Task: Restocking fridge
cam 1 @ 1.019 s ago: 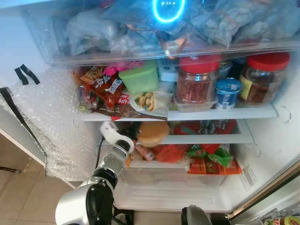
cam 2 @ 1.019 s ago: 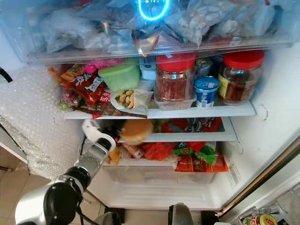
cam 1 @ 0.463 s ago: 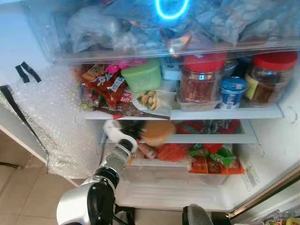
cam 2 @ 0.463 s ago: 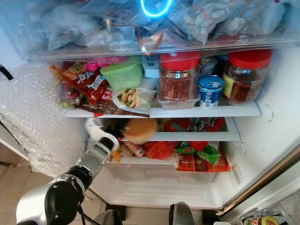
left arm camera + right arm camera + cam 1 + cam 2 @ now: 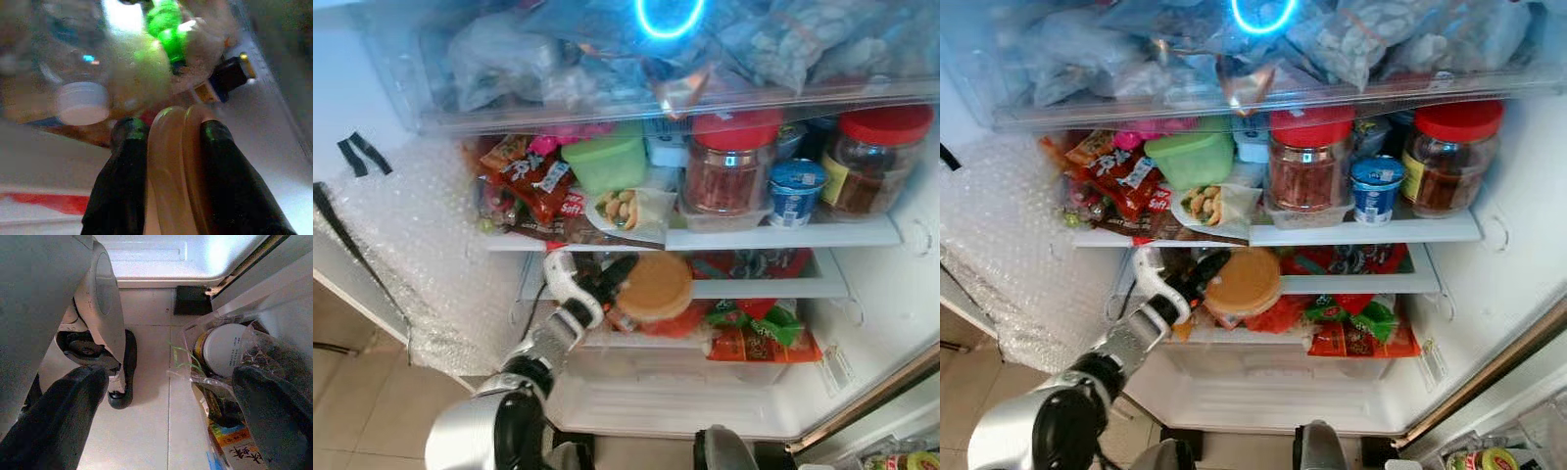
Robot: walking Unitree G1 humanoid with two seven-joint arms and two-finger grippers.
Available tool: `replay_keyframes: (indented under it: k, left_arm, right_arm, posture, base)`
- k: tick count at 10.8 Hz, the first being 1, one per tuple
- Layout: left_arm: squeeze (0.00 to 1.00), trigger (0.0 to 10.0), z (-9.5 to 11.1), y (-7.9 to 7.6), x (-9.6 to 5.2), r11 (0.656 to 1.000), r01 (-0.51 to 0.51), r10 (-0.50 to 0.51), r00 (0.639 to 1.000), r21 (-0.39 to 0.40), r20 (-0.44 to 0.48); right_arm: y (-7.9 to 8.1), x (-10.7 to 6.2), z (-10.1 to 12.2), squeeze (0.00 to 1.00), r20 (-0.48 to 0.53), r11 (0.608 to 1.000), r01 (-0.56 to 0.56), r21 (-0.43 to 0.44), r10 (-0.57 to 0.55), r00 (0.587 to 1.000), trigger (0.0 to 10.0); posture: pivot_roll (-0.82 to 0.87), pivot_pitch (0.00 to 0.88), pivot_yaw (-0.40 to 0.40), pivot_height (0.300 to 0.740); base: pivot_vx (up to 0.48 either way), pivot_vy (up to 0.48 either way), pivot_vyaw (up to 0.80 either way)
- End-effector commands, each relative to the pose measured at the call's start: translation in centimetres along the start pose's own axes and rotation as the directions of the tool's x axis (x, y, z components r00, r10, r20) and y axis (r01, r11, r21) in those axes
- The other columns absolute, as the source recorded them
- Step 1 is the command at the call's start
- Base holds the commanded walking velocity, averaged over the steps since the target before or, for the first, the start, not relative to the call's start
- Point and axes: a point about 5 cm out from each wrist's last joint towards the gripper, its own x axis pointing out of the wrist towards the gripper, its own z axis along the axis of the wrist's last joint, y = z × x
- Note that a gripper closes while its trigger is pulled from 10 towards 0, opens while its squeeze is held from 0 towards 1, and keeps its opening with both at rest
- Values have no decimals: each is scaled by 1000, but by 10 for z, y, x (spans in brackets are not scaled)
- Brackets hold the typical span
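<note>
Gripping a flat round tan container (image 5: pixel 653 287), the left gripper (image 5: pixel 615 279) has it pinched edge-on between its two black fingers (image 5: pixel 122 186), right at the front of the fridge's middle shelf (image 5: pixel 764 288). The disc sits tilted, its broad face turned out toward the camera, just below the upper shelf (image 5: pixel 773 236) and above a heap of red and green snack packets (image 5: pixel 759 338). From the left wrist view, the tan rim (image 5: pixel 178 161) is squeezed tight between the fingers, with a blurry clear bottle with a white cap (image 5: pixel 82 101) and something bright green (image 5: pixel 168 29) beyond it.

Up on that upper shelf: a green tub (image 5: pixel 605 162), a red-lidded jar (image 5: pixel 728 164), a small blue-topped yoghurt pot (image 5: pixel 794 189), another red-lidded jar (image 5: pixel 864 162) at the far right, and red snack bags (image 5: pixel 530 181) at the left. Bubble wrap (image 5: pixel 421 255) lines the fridge's left wall.

Down low, the right gripper (image 5: pixel 171 421) hangs idle with fingers spread wide apart over a tiled floor (image 5: pixel 151 431), near a bag holding a white-lidded jar (image 5: pixel 226 350).
</note>
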Motion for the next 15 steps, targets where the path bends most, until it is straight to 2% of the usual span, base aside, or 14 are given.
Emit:
replay_keyframes:
  k: [1,5,8,12,15]
  left_arm:
    - [0,10000,4,9,-5,998,-59,58,998,21,18]
    - [0,10000,5,7,1,985,-158,164,982,-72,92]
    - [0,10000,8,5,5,969,-227,238,964,-103,118]
    - [0,10000,21,-9,18,951,-296,309,930,-94,198]
    - [0,10000,26,-11,20,933,-331,357,903,-142,241]
  right_arm:
    - [3,0,0,0,6,1000,-5,2,5,1000,10000]
    - [2,0,0,0,8,1000,-1,4,1,1000,10000]
    - [0,-1,-3,0,1,1000,4,4,-4,1000,10000]
    - [-1,-3,-8,0,-4,1000,2,-6,-3,1000,10000]
    - [-1,-4,-10,0,-6,1000,-3,-19,2,1000,10000]
  posture:
    - [-256,20,126,646]
    - [-292,46,122,646]
    - [-314,75,114,646]
    - [-337,113,104,646]
    - [-334,121,101,646]
  base:
    - [0,0,0]
    - [0,0,0]
    - [0,0,0]
    - [0,0,0]
    - [0,0,0]
